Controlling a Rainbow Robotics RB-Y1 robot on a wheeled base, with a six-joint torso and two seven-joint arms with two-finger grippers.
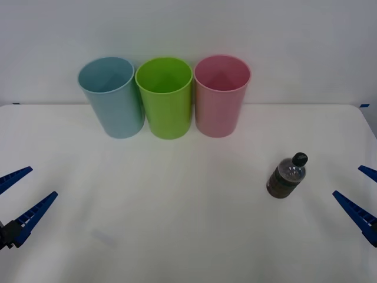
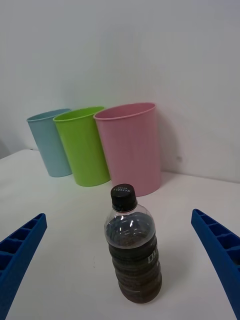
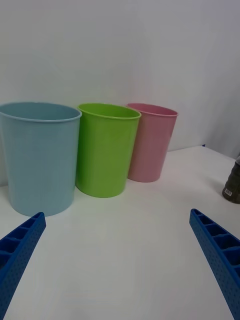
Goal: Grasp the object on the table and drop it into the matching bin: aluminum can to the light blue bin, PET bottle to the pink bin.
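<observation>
Right tool (image 1: pixel 360 187) hangs low at the counter's right edge with its blue fingers spread wide and nothing between them. Left tool (image 1: pixel 17 194) sits at the opposite edge, likewise spread wide and empty, apparently waiting.

No grasp has been made yet, so the step in hand looks like the approach to the PET bottle (image 1: pixel 287 175). It stands upright on the white counter (image 1: pixel 177 224), on the right side, near the right tool and well apart from the three bins at the back. Its black cap is on and its dark brown contents fill most of the body.

From the right wrist view, the bottle (image 2: pixel 132 245) stands ahead of the open fingers (image 2: pixel 20 250) and roughly centred between them, not yet inside their span. The next move probably calls for the right tool to advance until the body of the bottle lies between the fingers, then close on it below the shoulder, where the ribbed wall gives a firmer hold.

The pink bin (image 1: pixel 221 94) is the rightmost of the row, touching or almost touching the green bin (image 1: pixel 165 97), with the light blue bin (image 1: pixel 112 97) on the far left. Pink is the target, and it is the bin closest to the bottle.
</observation>
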